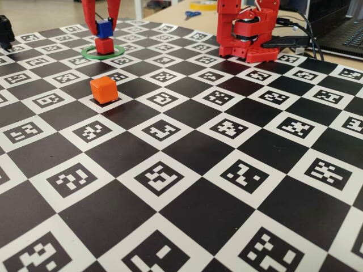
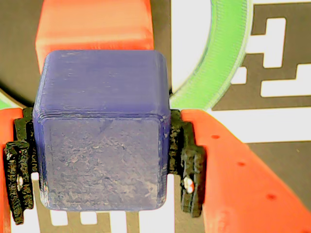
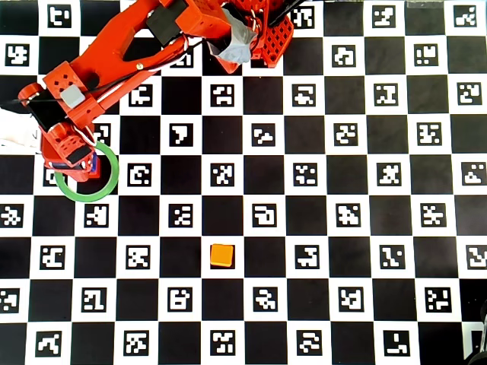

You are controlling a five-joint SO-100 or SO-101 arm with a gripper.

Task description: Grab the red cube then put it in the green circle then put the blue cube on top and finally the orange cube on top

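My red gripper (image 1: 104, 33) is shut on the blue cube (image 1: 104, 27), with a black pad pressed against each of its sides. In the wrist view the blue cube (image 2: 102, 141) fills the middle between the pads (image 2: 187, 160). The red cube (image 1: 104, 46) stands inside the green circle (image 1: 85, 54), directly under the blue cube; I cannot tell whether the two touch. The wrist view shows the red cube (image 2: 95, 24) behind the blue one and an arc of the green circle (image 2: 223, 63). The orange cube (image 1: 104, 89) sits alone on the board, nearer the fixed camera, and is seen from overhead (image 3: 221, 255).
The arm's red base (image 1: 249, 28) stands at the board's far edge, with cables and a laptop (image 1: 346, 31) to its right. Scissors (image 1: 191, 14) lie on the table behind. From overhead the arm (image 3: 122, 53) reaches over the green circle (image 3: 111, 182).
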